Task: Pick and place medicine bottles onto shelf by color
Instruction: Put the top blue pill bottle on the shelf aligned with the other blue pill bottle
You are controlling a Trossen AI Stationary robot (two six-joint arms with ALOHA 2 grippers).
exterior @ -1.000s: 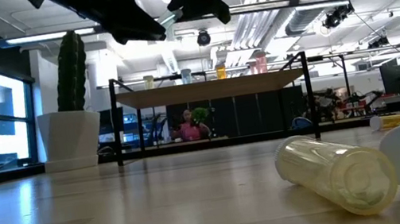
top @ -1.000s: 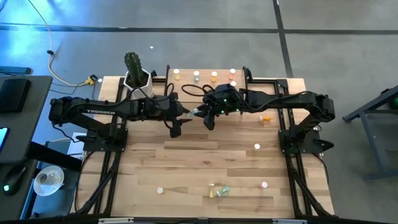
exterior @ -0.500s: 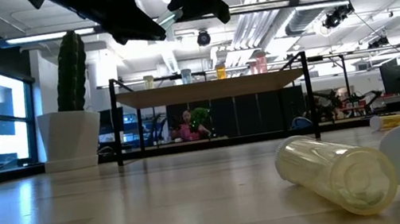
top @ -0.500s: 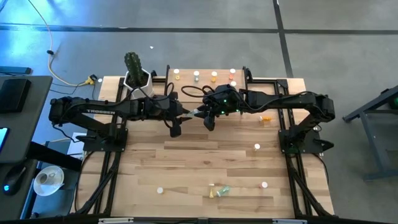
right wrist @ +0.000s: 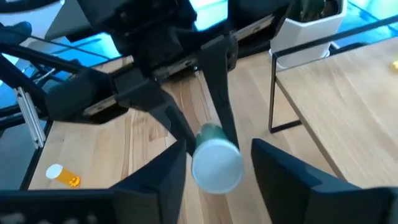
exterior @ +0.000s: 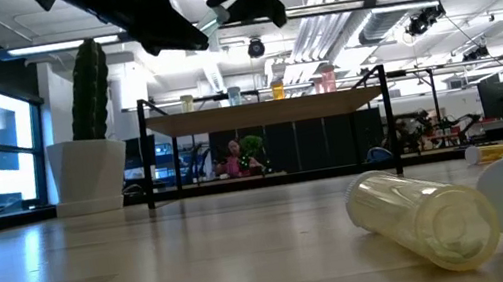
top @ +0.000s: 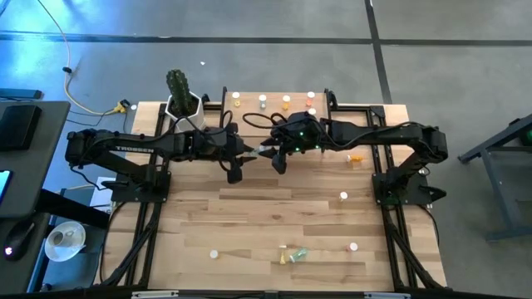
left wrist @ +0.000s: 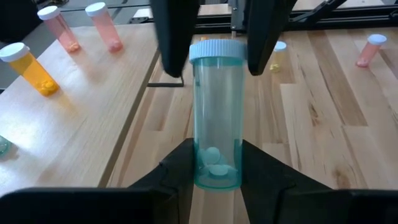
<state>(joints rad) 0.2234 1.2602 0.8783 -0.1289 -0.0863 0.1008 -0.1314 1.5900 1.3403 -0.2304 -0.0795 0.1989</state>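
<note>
A teal-green medicine bottle (left wrist: 216, 118) with a white cap (right wrist: 216, 165) hangs high above the table's middle, between my two grippers. My left gripper (left wrist: 216, 177) is shut on it. My right gripper (right wrist: 217, 171) is open; its fingers stand on either side of the cap with a small gap on each side. In the high view the left gripper (top: 249, 152) and the right gripper (top: 271, 152) meet tip to tip just in front of the shelf (top: 249, 93). On the shelf stand several bottles, among them an orange one (left wrist: 26, 67) and two pink ones (left wrist: 104, 26). My left gripper pinches the bottle's bottom end (left wrist: 214, 180) between its two fingers. The fingers come from the table's left, slanting a little downward. The bottle reaches out beyond them, cap toward the right gripper, lifted clear of the table.
Loose bottles lie on the table: an orange one (top: 355, 156) at the right, others near the front edge (top: 291, 255), a yellow one (exterior: 424, 217) close to the low camera. A white cactus pot (top: 181, 104) stands left of the shelf.
My right gripper has opened: its fingers have parted from the bottle's cap. The bottle has stayed where it was, in my left gripper. Neither arm has shifted.
</note>
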